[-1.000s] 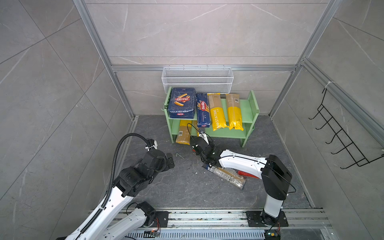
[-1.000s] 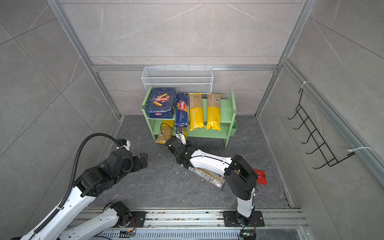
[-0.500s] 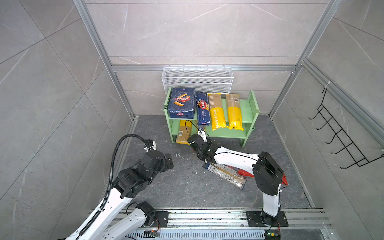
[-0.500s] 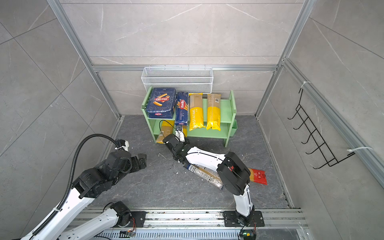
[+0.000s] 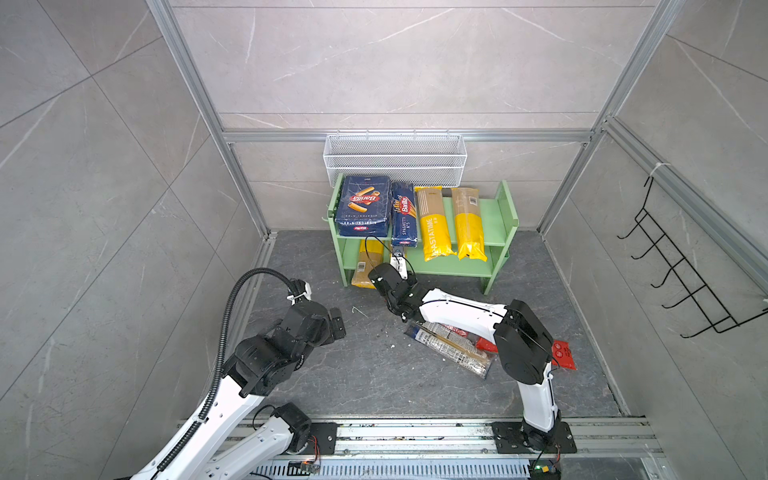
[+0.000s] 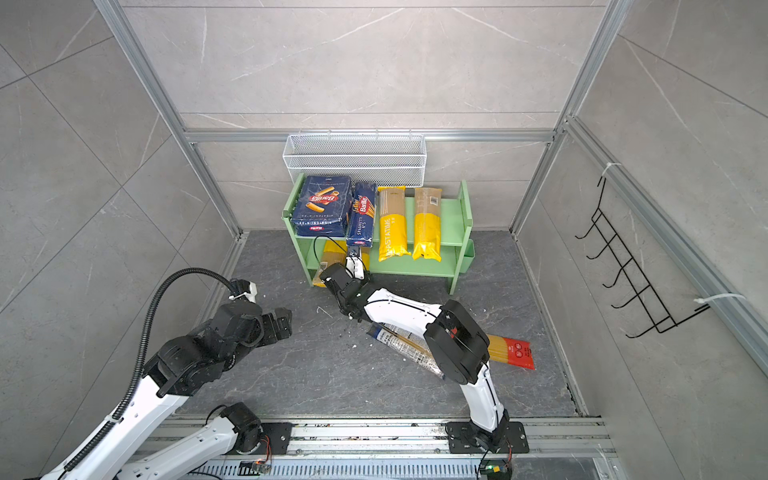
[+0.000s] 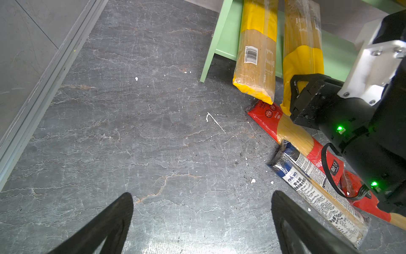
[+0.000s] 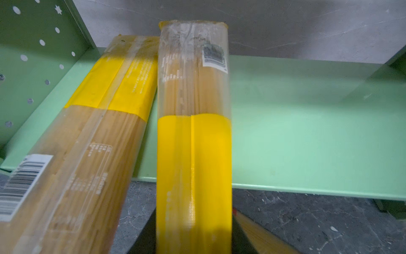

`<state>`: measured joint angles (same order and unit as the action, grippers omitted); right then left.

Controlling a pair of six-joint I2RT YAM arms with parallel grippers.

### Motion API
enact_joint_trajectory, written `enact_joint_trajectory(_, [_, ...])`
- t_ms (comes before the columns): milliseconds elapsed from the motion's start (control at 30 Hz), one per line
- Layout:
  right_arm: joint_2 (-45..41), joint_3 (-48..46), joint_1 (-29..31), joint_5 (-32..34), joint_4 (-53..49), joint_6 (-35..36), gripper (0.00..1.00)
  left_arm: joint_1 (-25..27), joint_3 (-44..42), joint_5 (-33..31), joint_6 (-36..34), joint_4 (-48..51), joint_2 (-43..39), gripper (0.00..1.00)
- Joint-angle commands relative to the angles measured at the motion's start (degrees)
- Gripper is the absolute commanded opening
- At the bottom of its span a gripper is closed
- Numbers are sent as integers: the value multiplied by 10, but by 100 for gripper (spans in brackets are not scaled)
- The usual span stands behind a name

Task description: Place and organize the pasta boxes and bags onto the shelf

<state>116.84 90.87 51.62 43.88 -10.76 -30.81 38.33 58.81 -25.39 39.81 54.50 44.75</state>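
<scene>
walls: I'm seeing grey marbled tile walls [image 5: 395,62] all round | floor: dark slate floor [image 5: 365,374], white crumbs | 12 o'clock: white mesh basket [image 5: 395,160] | 3 o'clock: black hook rack [image 5: 685,268] | light: even

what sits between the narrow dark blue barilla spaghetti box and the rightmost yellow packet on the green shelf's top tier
One yellow-and-clear PASTATIME spaghetti packet, lying flat between them; both top views show it.

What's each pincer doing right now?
Left pincer: open, holding nothing.
Right pincer: shut on a yellow-and-clear spaghetti bag at the shelf, lower tier.
</scene>
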Motion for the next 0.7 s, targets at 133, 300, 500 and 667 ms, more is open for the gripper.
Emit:
enact_joint_trajectory(133, [-2,34,-15,-4,17,-24,53,0,18,-13,-5,8,-10,100])
enact_joint_trajectory(300, [-6,32,-17,-20,6,-34,63,1,14,-14,-5,12,-23,100])
enact_joint_trajectory(500, [-25,8,-16,-27,1,-39,69,1,8,-14,-4,20,-41,100])
enact_joint_trajectory(667, [-45,-18,-17,-29,-1,-46,72,1,5,-11,-4,18,-46,100])
